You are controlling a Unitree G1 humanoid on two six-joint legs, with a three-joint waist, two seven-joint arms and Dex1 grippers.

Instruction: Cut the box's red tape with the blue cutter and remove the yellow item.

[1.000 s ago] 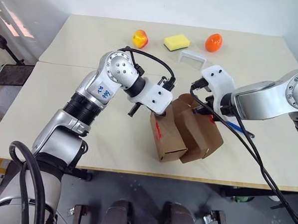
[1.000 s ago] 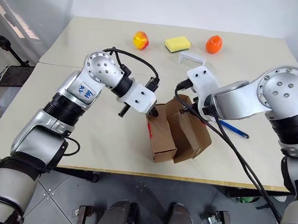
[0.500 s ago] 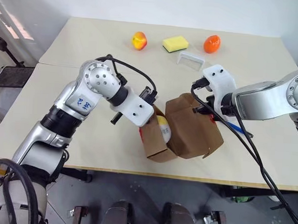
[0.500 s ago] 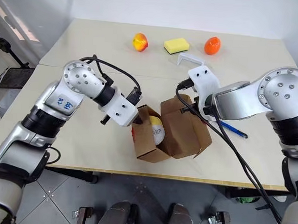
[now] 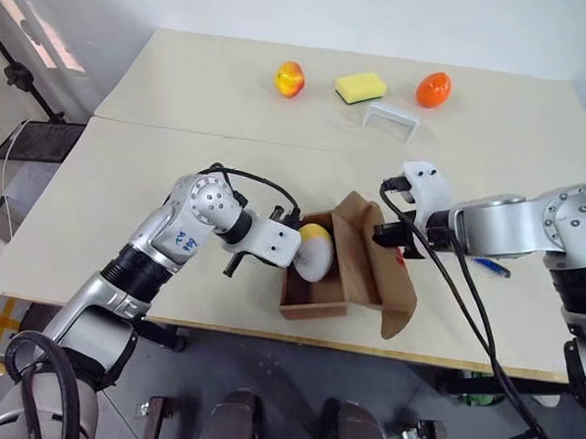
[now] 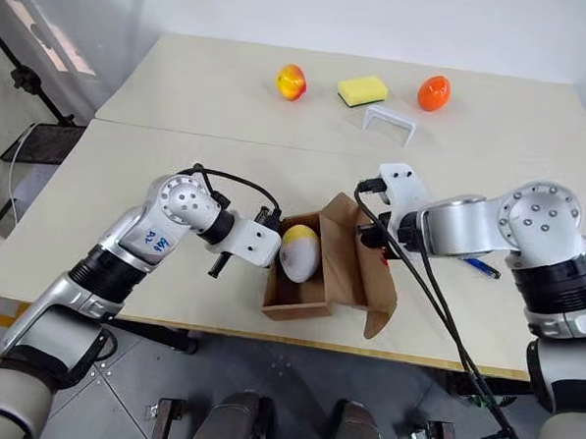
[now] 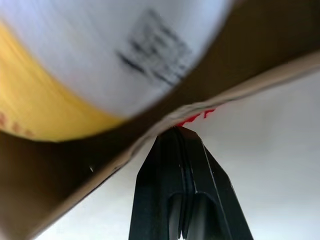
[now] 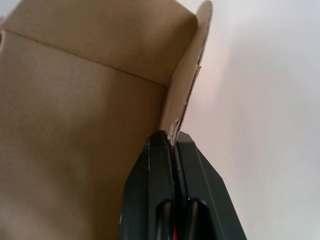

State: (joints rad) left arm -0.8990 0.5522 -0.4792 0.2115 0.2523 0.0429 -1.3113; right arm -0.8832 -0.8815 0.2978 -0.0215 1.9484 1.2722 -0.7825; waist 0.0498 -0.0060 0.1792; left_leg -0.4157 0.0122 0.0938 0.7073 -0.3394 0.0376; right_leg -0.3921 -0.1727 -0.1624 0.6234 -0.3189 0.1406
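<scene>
Near the surface (image 5: 159,153) front edge, my left end effector (image 5: 289,251) and right end effector (image 5: 384,234) each pinch a box (image 5: 345,266) flap, spreading them so the yellow item (image 5: 313,251) inside lies exposed.

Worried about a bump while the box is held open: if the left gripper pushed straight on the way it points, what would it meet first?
Probably the box wall whose edge the left gripper is pinching, with the yellow item right behind it. Depth is unclear.
</scene>
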